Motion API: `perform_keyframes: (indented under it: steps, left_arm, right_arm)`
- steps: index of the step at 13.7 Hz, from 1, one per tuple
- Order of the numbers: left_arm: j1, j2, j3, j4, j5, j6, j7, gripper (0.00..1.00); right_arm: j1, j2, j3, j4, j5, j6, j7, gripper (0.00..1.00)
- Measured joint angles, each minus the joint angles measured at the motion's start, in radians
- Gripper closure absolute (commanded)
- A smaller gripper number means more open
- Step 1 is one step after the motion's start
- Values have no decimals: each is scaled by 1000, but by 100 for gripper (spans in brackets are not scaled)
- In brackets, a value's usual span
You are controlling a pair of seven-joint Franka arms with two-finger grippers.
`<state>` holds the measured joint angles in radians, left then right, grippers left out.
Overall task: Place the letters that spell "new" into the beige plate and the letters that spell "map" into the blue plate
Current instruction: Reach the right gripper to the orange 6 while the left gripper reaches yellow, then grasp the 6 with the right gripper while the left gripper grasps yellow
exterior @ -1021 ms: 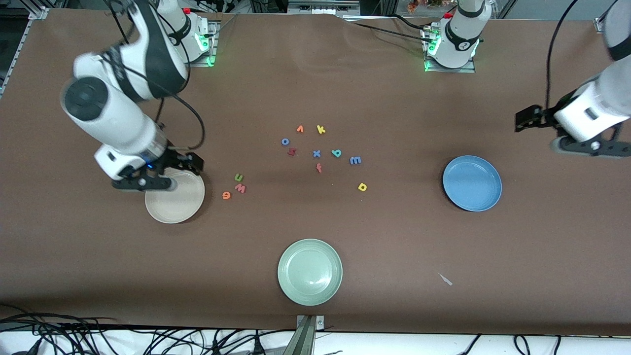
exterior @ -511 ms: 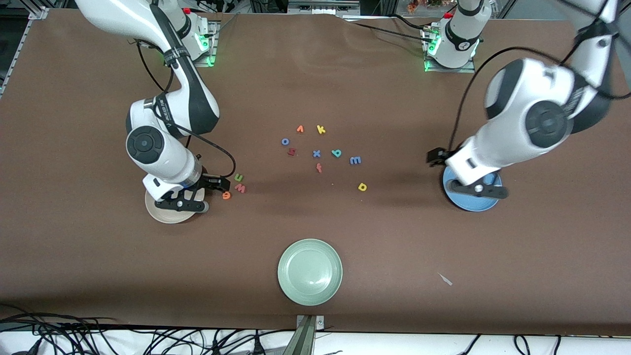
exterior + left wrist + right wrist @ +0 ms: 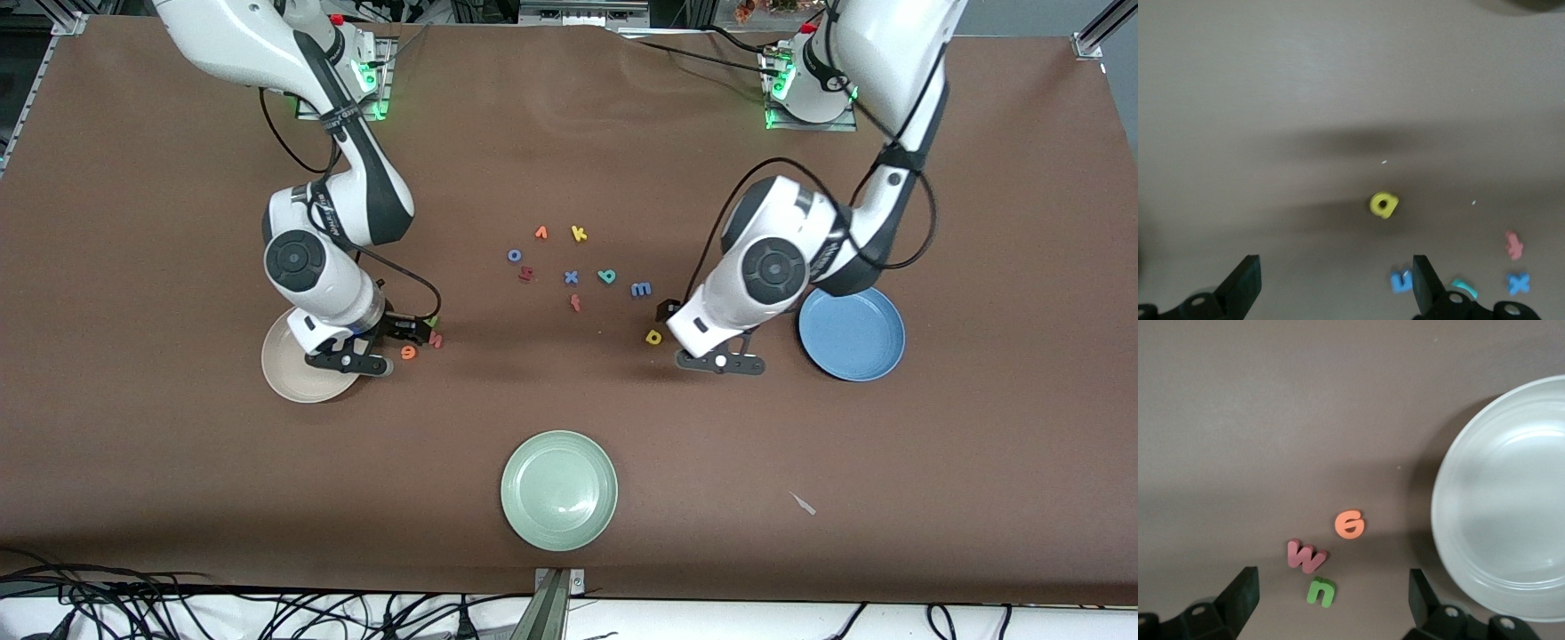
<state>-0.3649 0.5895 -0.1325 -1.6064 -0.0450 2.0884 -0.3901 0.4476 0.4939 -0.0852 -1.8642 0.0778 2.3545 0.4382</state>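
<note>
**Front view.** The fingers of both grippers stand wide and hold nothing. The right gripper point(image 3: 348, 363) is low over the edge of the round cream-beige plate point(image 3: 289, 382), beside the small orange foam e point(image 3: 408, 353), pinkish-red foam w point(image 3: 436, 339) and green foam n point(image 3: 431, 321). The left gripper point(image 3: 720, 363) is low over the surface between the yellow foam p point(image 3: 653, 337) and the round mid-blue plate point(image 3: 852, 356). The light blue foam m point(image 3: 641, 289) and teal foam a point(image 3: 607, 276) lie farther from the camera. Both plates are empty.

**Left wrist view.** The p sits alone ahead of the fingers point(image 3: 1245, 287). This view shows the clear margin around it, which the arm partly masks from the front.

**Right wrist view.** The e, w and n lie close together, w and n almost touching.

**Risk.** Closing on one letter may drag or pinch its neighbour. The thin foam may slip from the fingertips.
</note>
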Motion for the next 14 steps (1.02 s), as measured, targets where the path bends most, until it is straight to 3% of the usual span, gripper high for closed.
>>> perform_keyframes:
  steps: [8, 14]
  left_arm:
    - [-62, 126, 1, -15, 0, 156, -89, 5]
    - [-78, 161, 3, -21, 2, 188, -114, 25]
  right_arm:
    - [6, 67, 1, -26, 0, 94, 3, 2]
    - [5, 101, -1, -34, 0, 152, 3, 10]
